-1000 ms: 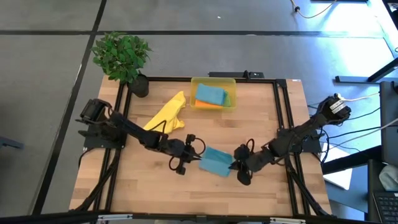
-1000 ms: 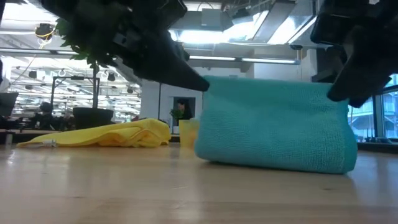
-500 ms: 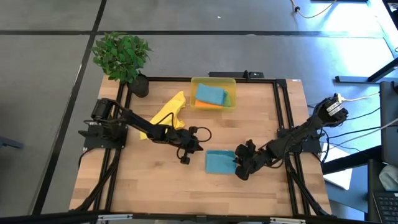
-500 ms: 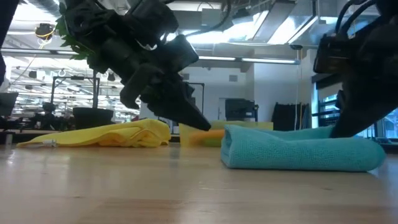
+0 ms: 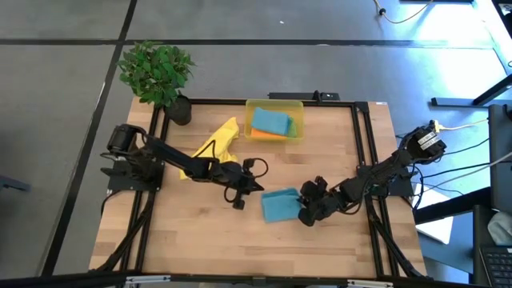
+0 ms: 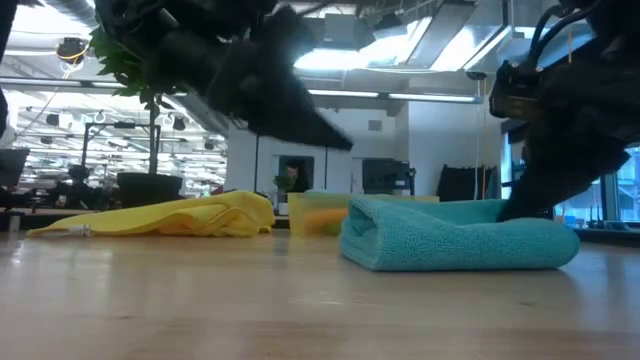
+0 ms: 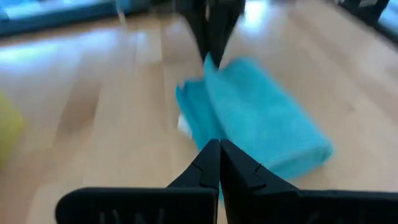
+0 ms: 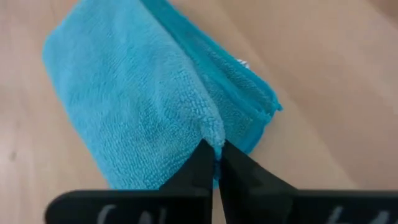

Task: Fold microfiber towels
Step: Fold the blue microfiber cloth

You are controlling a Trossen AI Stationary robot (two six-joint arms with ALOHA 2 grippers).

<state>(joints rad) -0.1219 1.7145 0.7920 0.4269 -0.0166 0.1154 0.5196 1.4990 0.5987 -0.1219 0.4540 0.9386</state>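
A teal microfiber towel (image 5: pixel 278 206) lies folded on the table's near middle, and also shows in the low view as a flat roll (image 6: pixel 450 245). My right gripper (image 5: pixel 304 214) is at the towel's right end, shut on it (image 8: pixel 214 149). My left gripper (image 5: pixel 258 187) hovers just beyond the towel's far-left corner. It is shut, holds nothing (image 7: pixel 215 144), and in the low view it stays above the towel (image 6: pixel 335 140). A yellow towel (image 5: pixel 214 148) lies crumpled at the far left. My right gripper pinches a small ridge of the teal towel's top layer (image 8: pixel 210 127) between its two fingertips, near the towel's right-hand edge. The fingers slant down from the table's right (image 6: pixel 520 205). The towel lies folded on the table, drawn up into a slight peak at the pinch.
A translucent yellow bin (image 5: pixel 274 104) at the far middle holds folded teal and orange towels. A potted plant (image 5: pixel 156 72) stands at the far left corner. Bare wood lies along the near edge and to the left of the teal towel.
The teal towel, which stood tall between both grippers, has come down and lies flat and folded on the table. My left gripper has drawn away from it toward the far edge. My right gripper has sunk and tipped downward with the towel's right end.
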